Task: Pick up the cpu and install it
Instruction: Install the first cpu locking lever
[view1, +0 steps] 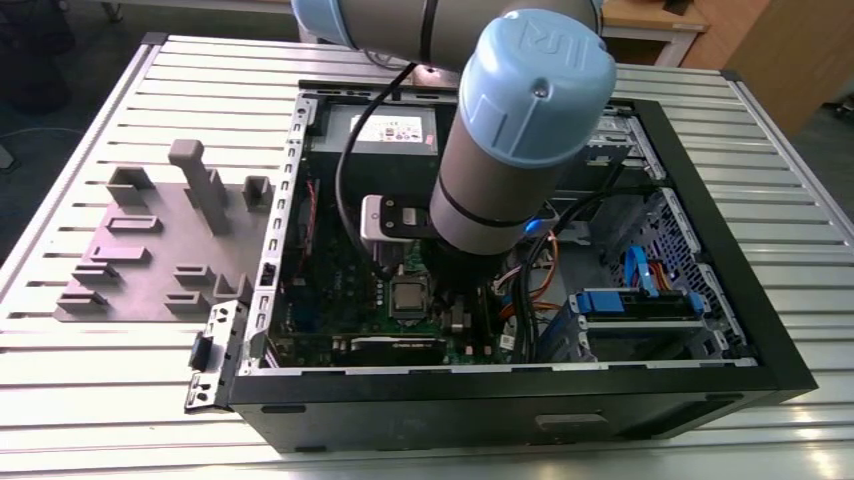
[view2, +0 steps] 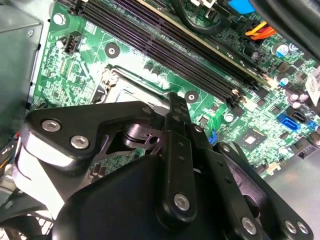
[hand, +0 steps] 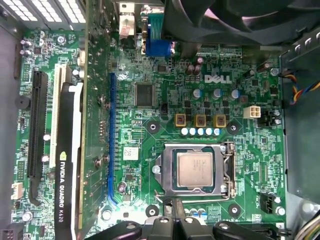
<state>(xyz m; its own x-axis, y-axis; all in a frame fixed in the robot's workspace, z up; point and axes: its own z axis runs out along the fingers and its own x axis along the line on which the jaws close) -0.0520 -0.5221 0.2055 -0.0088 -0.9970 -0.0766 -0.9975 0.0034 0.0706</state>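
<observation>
- We saw the cpu (hand: 195, 169) lying flat in its socket (hand: 162, 170) on the green board (hand: 240, 210), silvery top facing up and the socket's metal frame around all four of its sides.
- In the first wrist view the gripper (hand: 170, 202) stood just outside that frame, near one of its corners. It was close to the cpu but apart from it, with bare frame between the two.
- Its fingers (hand: 170, 206) were pressed together into one narrow dark tip, and they pinched nothing.
- In the second wrist view the gripper (view2: 175, 98) pointed at the socket's edge, and its black links covered most of the socket. We could not make out the cpu itself there.
- Beyond the tip in that view ran the long dark memory slots (view2: 165, 50).
- In the exterior view the arm (view1: 514, 150) reached down into the open computer case (view1: 721, 330). The cpu (view1: 404, 295) showed just to the exterior view's left of the arm's dark lower end.
- The case lay on a slatted metal table (view1: 107, 400).
- A grey plastic fixture (view1: 147, 250) rested on the table at the exterior view's left, just beside the case and well apart from the cpu.
- A graphics card (hand: 65, 165) stood in the board, well apart from the socket, with a long blue slot (hand: 111, 140) between them.
</observation>
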